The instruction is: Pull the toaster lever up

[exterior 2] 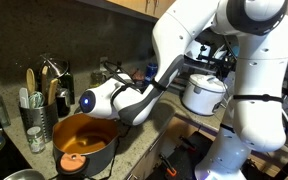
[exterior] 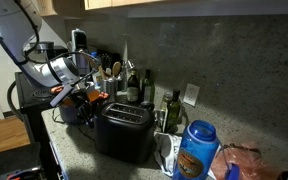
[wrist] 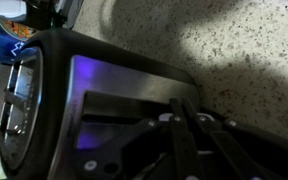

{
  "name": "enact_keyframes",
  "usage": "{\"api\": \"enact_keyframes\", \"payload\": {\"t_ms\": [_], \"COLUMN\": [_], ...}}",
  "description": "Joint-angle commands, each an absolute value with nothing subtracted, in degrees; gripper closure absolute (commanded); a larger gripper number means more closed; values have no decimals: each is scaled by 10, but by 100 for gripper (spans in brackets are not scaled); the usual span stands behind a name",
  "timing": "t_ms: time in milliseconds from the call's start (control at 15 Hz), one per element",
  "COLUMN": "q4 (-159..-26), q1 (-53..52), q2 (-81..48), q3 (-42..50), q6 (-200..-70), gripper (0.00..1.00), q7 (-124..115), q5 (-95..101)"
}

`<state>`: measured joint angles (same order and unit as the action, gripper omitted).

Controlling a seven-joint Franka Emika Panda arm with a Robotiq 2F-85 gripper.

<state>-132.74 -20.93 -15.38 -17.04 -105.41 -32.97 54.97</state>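
Hovering with the fingers point(wrist: 180, 140) close against the toaster point(exterior: 124, 132), lever not yet raised.
In the wrist view the fingers are dark on dark, but they are closed. The gripper point(exterior: 86, 97) comes in low at the toaster's near end, likely because the lever sits there. Well beyond the toaster stands a blue-lidded jar point(exterior: 197, 148).

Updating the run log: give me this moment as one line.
gripper: close to toaster | jaws: closed | lever: not seen | contact: cannot tell
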Motion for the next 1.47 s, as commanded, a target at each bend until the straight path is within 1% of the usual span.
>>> {"api": "enact_keyframes", "payload": {"t_ms": [0, 1400], "q4": [-1330, -1330], "q1": [-199, -201], "q2": [-182, -214], "q3": [-158, -160], "q6": [-1091, -1116], "gripper": [95, 95], "q7": [-344, -346], "q5": [566, 571]}}
